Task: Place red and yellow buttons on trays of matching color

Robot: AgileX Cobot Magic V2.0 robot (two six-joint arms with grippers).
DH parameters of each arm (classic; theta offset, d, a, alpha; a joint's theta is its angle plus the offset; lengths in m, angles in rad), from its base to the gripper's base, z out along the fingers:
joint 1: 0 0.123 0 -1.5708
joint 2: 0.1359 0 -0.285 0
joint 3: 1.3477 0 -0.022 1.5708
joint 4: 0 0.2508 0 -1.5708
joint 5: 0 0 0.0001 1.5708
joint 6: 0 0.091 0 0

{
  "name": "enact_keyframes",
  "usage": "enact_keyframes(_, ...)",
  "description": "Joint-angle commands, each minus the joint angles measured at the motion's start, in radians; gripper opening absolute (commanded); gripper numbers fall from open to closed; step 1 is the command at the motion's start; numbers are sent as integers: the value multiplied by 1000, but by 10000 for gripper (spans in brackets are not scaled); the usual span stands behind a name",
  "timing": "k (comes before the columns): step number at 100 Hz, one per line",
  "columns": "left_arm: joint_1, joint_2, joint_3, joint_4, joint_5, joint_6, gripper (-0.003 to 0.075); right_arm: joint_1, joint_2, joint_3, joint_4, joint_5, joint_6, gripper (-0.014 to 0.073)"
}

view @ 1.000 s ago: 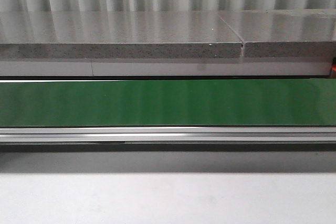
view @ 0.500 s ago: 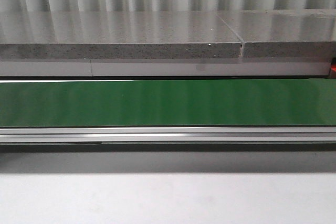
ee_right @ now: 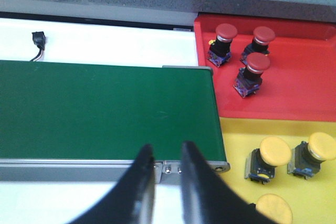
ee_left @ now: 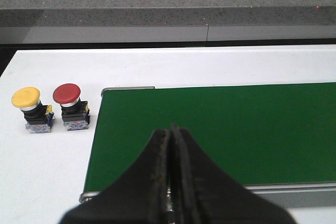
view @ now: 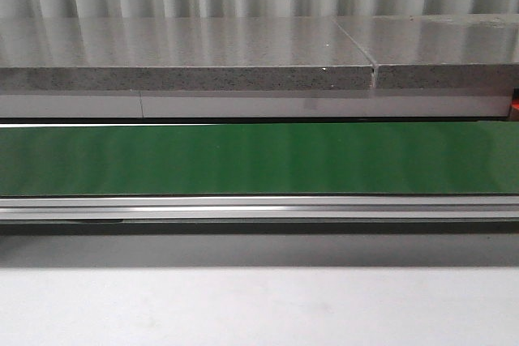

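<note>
Buttons, one yellow button (ee_left: pixel 29 108) and one red button (ee_left: pixel 70 106) side by side on the white counter (ee_left: pixel 47 171) beside the green belt (ee_left: pixel 220 129), left gripper (ee_left: pixel 170 132) jaws clenched on nothing, right gripper (ee_right: pixel 167 156) jaws slightly parted, red tray (ee_right: pixel 294 87) holding three red buttons, yellow tray (ee_right: pixel 236 140) holding yellow ones.

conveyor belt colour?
Green; the conveyor belt shows best in the front view.

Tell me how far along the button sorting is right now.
Mostly done, it seems. Three red buttons sit on the red tray and three yellow ones on the yellow tray. Nothing is in hand: the left claw is shut and empty, the right claw open. Left to sort: one yellow button and one red button standing beside the green belt's end.
</note>
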Motion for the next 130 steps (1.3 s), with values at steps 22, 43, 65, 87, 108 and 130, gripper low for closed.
enact_keyframes(22,-5,1,-28,-17,-73,3,-20,0,2,-23,-5,-80,-10,-68)
enact_keyframes(43,-5,1,-28,-17,-75,3,-7,0,2,-23,-5,-80,-10,-68)
enact_keyframes(65,-5,1,-28,-17,-75,3,333,0,2,-23,-5,-80,-10,-68)
enact_keyframes(87,-5,1,-28,-17,-90,3,529,0,2,-23,-5,-80,-10,-68)
enact_keyframes(108,-3,26,-64,-17,-83,-39,526,0,2,-23,-5,-80,-10,-68)
enact_keyframes(130,16,209,-248,-15,9,-140,526,0,2,-23,-5,-80,-10,-68)
